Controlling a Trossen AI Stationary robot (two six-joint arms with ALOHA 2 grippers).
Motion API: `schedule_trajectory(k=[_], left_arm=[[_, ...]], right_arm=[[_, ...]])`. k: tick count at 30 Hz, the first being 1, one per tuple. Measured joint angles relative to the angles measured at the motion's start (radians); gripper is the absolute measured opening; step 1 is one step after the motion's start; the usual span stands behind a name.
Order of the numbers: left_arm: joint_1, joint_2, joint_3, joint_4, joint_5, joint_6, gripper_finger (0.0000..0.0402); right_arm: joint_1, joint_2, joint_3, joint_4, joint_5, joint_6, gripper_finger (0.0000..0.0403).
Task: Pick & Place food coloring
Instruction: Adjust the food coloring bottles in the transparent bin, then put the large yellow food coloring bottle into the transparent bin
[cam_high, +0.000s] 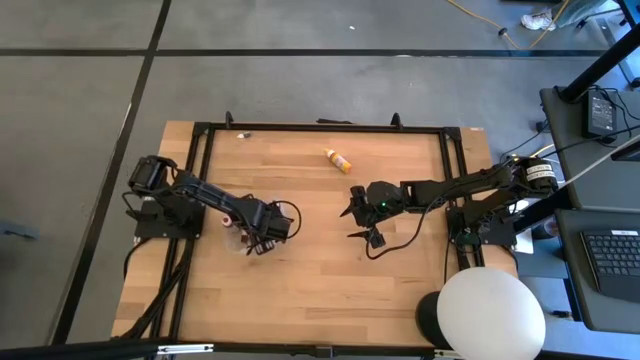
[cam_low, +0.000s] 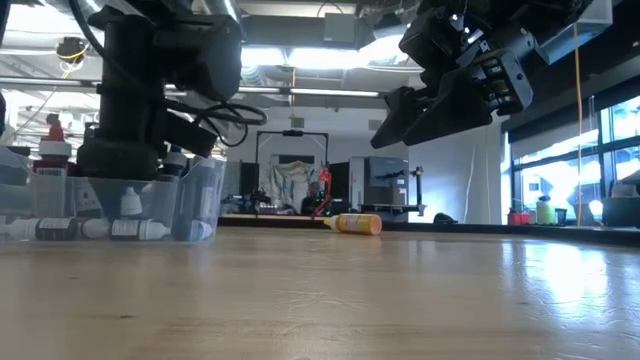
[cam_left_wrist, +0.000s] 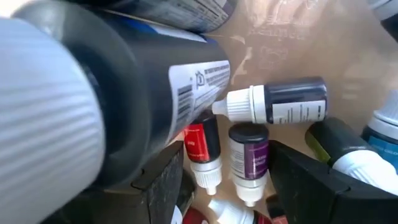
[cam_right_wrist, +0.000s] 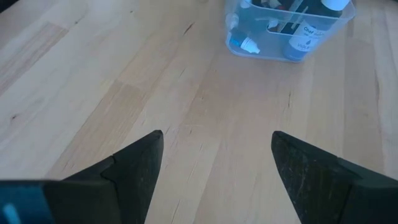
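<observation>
While the left claw (cam_high: 262, 232) sits inside the clear tray (cam_low: 195, 195), parted over small red- and purple-labelled bottles, the right claw (cam_right_wrist: 214, 155) hovers wide open, empty; one orange-yellow bottle (cam_high: 338, 159) lies apart on the surface (cam_high: 320, 280).

The wooden table (cam_high: 320, 260) is bare and easy to cross between the arms, with only a lone orange-yellow bottle (cam_high: 338, 159) lying toward twelve o'clock, while the clear tray (cam_low: 190, 200) at nine o'clock is crowded with small bottles (cam_left_wrist: 249, 158).
</observation>
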Motion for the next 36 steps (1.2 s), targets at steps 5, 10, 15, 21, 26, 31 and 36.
schedule_trajectory(k=[5, 10, 15, 21, 26, 31, 36], left_arm=[[0.000, -0.017, 0.000, 0.010, 0.005, 0.017, 0.0223], [0.000, -0.051, 0.000, 0.011, 0.005, 0.018, 0.0225], [0.000, -0.077, 0.000, 0.016, 0.046, 0.018, 0.0223], [-0.003, -0.125, 0.001, 0.016, 0.065, 0.018, 0.0224], [-0.004, -0.212, 0.013, 0.016, 0.071, 0.030, 0.0225], [-0.004, -0.328, 0.023, 0.044, 0.068, 0.070, 0.0222], [-0.004, -0.444, 0.023, 0.134, 0.007, 0.200, 0.0224]], right_arm=[[0.000, 0.000, 0.000, 0.000, 0.000, 0.000, 0.0302], [0.000, 0.000, 0.000, 0.000, 0.000, 0.000, 0.0302], [0.000, 0.000, 0.000, -0.001, 0.000, 0.000, 0.0302], [0.000, 0.000, 0.000, -0.001, 0.000, 0.000, 0.0302], [0.000, 0.000, 0.000, -0.001, 0.000, 0.000, 0.0302], [0.000, 0.000, 0.000, 0.000, 0.000, 0.000, 0.0302], [0.005, 0.000, 0.000, 0.002, 0.000, 0.005, 0.0302]])
